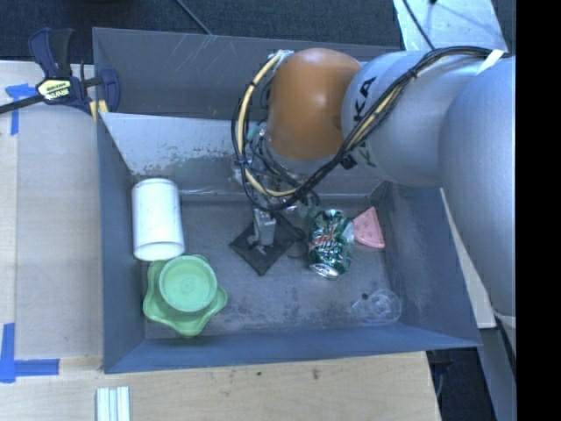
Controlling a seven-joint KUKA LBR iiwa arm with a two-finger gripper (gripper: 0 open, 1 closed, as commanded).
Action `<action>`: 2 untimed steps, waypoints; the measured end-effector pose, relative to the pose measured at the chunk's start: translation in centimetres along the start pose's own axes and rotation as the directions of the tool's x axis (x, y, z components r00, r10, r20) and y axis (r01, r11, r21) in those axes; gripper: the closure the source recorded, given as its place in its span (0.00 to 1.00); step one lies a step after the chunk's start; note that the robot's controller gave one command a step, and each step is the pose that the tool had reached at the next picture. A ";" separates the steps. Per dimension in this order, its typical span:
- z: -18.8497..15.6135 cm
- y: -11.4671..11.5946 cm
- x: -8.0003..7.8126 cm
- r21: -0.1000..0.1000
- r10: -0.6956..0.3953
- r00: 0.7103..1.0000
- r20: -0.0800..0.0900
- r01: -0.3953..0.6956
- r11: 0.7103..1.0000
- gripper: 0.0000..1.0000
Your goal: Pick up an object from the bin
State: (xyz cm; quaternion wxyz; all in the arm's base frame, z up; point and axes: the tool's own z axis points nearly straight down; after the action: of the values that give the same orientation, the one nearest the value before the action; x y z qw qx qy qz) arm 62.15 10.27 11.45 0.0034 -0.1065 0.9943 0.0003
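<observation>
While the end effector (265, 228) hangs low over the middle of the bin (263, 345), the thing directly under it is a black flat piece (259, 260) lying on the floor with one corner towards the near wall. From my view the tip looks to be touching or just above the far part of that piece. I cannot tell how wide the end effector stands, because the wrist cables and the orange cover (307, 103) crowd the view from above.

I judge the black flat piece to be the likely target, and the move turns on one relation: it sits straight below, spreading a little to the near side and both ways left and right. It lies thin against the floor, so I expect little edge to catch.

Just right of it lies a crushed green can (330, 244), its long axis running near to far, with a pink wedge (370, 229) touching or just beside its right flank. A white cylinder (157, 219) and a green scalloped lid (184, 292) rest close together at the left.

As for writing, I can make out the letters "KA" on the arm (438, 112) beside the cover. The can's red and white print is too crumpled to read.
</observation>
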 end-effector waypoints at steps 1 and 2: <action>0.7 -1.2 0.0 -0.002 -0.186 0.983 -0.006 0.186 0.983 0.00; -0.3 -2.1 0.3 -0.001 -0.317 0.948 -0.002 0.317 0.948 0.00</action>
State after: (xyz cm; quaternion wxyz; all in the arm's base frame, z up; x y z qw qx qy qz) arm 62.26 8.16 11.70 0.0022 -0.2647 0.9643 -0.0001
